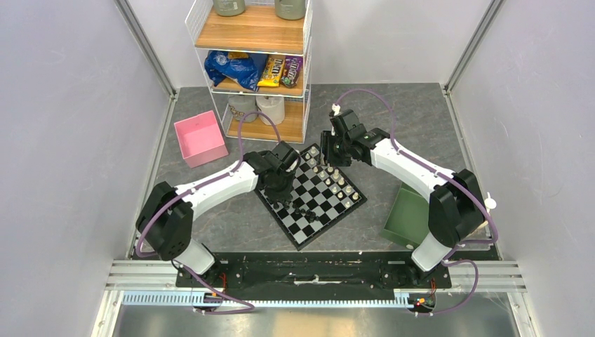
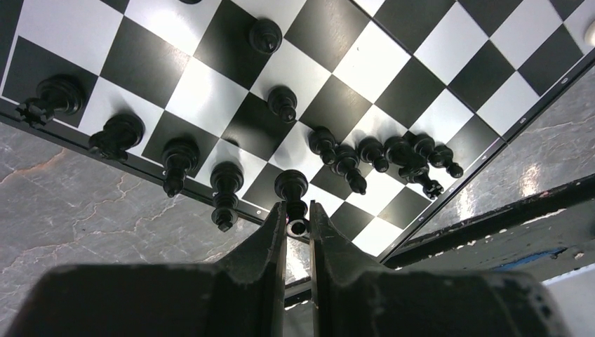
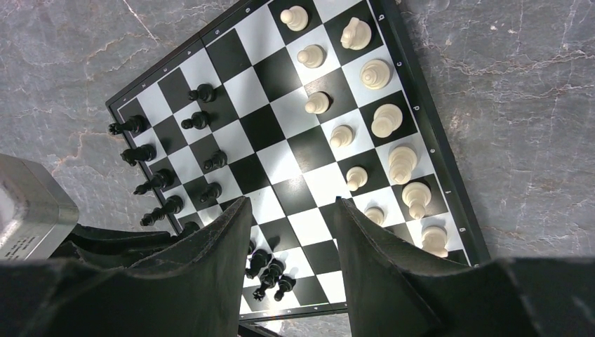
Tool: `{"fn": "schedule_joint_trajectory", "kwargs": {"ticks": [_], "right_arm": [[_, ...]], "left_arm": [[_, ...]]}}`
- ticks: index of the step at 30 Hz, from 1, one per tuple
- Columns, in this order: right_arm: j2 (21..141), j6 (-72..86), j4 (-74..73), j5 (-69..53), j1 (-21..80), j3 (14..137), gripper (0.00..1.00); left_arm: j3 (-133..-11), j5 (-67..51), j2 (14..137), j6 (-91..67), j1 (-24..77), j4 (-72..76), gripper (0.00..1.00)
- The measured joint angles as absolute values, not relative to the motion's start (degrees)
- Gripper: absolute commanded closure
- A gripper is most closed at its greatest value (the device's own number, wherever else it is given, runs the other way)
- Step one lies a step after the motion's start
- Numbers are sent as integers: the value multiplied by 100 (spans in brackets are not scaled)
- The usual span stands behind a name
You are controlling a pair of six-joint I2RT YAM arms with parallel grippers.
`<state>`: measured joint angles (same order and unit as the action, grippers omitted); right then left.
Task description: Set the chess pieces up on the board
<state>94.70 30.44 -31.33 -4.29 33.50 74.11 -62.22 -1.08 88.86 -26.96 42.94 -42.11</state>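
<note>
Chess set, partly laid out; board (image 1: 316, 193) lies between both arms.
Left gripper (image 2: 297, 210) clamped on black piece (image 2: 291, 184) at board's 9 o'clock edge. Right gripper (image 3: 291, 203) fingers apart, near 12 o'clock corner. Cream pieces (image 3: 386, 119) along 2 o'clock edge.

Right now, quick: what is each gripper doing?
Left gripper: closed on a black chess piece at the edge of the board.
Right gripper: open, empty, above the board.

One board (image 3: 263, 128), about fourteen cream pieces (image 3: 386, 119) showing, one pink box (image 1: 200, 138), one green tray (image 1: 407, 210)
</note>
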Motion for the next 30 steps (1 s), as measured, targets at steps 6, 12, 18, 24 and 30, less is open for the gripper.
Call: {"fn": "schedule_joint_trajectory", "kwargs": {"ticks": [6, 12, 18, 24, 30], "right_arm": [[9467, 3044, -3103, -429, 3350, 7378, 45], [9467, 3046, -3087, -429, 3350, 7373, 45], [9467, 3046, -3085, -429, 3350, 7373, 45], [9467, 3046, -3087, -429, 3350, 7363, 45], [9467, 3048, -3085, -429, 3347, 7363, 45]], "left_arm": [[-6130, -3, 8866, -2700, 4333, -4348, 92], [-6073, 69, 8862, -2700, 4364, -4414, 92], [-6064, 106, 8862, -2700, 4364, -4427, 92], [-6003, 108, 8862, -2700, 4377, -4429, 92], [-5942, 117, 8862, -2700, 4397, -4421, 85]]}}
